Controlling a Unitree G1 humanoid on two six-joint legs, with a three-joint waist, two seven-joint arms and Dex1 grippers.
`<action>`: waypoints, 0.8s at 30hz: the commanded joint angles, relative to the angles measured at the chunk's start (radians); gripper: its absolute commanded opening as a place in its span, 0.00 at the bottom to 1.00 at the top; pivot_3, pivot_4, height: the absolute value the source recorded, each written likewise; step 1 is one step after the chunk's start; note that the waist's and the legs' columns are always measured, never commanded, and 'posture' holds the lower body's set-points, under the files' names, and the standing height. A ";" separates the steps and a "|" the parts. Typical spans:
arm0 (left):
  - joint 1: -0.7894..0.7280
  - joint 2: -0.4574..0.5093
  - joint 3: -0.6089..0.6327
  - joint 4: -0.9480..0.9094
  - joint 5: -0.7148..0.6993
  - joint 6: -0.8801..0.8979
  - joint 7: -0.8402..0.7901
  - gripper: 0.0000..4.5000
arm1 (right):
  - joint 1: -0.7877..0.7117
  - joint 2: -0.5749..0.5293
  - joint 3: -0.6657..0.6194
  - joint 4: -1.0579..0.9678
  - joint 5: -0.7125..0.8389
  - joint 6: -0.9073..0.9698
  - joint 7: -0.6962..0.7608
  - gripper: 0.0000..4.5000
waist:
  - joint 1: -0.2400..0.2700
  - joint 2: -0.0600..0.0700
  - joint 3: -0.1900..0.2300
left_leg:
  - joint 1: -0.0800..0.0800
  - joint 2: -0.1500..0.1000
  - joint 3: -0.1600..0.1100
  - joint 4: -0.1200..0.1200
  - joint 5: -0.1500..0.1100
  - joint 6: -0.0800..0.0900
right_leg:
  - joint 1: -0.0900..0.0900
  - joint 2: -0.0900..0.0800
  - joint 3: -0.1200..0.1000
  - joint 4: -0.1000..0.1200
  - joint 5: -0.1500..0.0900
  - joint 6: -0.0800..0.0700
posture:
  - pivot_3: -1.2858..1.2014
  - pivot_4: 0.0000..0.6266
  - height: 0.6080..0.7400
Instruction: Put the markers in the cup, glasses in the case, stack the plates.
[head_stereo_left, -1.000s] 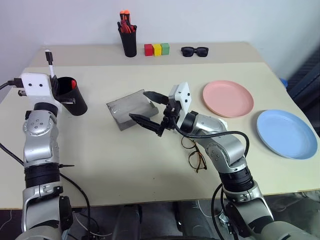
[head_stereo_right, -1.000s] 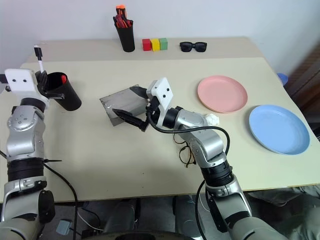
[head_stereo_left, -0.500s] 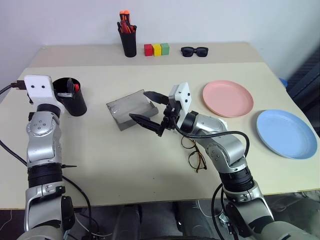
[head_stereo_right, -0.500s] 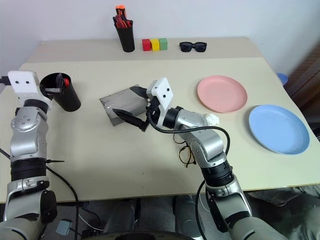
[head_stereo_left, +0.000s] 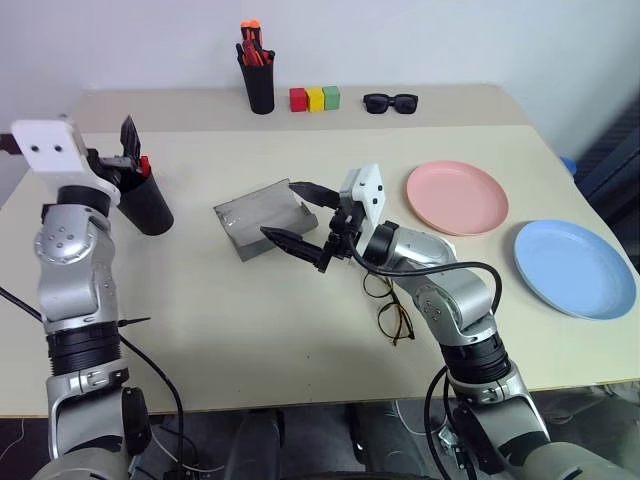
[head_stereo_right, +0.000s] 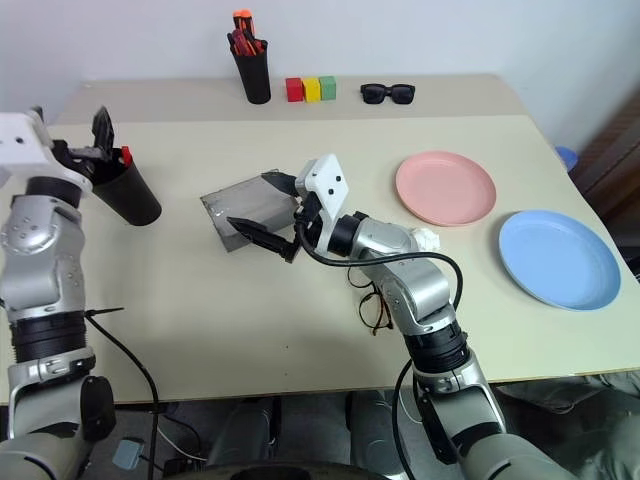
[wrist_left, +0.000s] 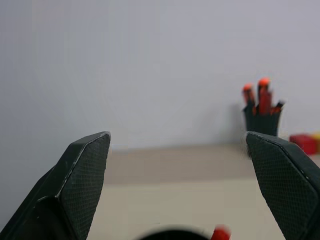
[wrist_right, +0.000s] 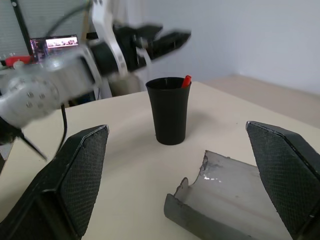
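Hovering left gripper (head_stereo_left: 128, 158) above cup (head_stereo_left: 143, 203); jaws apart

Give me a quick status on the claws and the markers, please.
Left claw open above cup. Red-capped marker in cup. Right claw open at case. Glasses on table.

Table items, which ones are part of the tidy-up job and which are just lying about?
Part of the job: cup with a red-capped marker in it, grey case, glasses, pink plate, blue plate.

Lying about: pen holder, colored blocks, sunglasses.
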 joint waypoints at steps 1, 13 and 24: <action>0.007 0.052 -0.042 -0.130 -0.104 0.147 -0.128 0.99 | -0.012 -0.068 -0.053 -0.065 0.024 0.002 0.040 1.00 | 0.000 0.000 0.000 | 0.000 0.000 0.000 0.000 0.000 0.000 | 0.000 0.000 0.000 0.000 0.000 0.000 | 0.52 0.24 1.00; -0.008 0.187 -0.419 -0.106 -0.138 0.613 -0.473 0.99 | 0.103 -0.444 -0.151 -0.145 0.047 0.057 0.235 1.00 | 0.000 0.000 0.001 | 0.000 0.000 0.000 0.000 0.000 0.000 | -0.001 0.001 0.000 -0.001 -0.002 -0.004 | 0.52 0.24 1.00; -0.138 0.124 -0.615 0.126 0.010 0.498 -0.642 0.69 | 0.193 -0.504 -0.179 -0.194 0.035 0.056 0.218 1.00 | 0.000 0.000 0.001 | -0.002 0.000 0.001 0.000 0.000 0.000 | -0.001 0.000 0.001 -0.001 -0.003 -0.004 | 0.52 0.24 1.00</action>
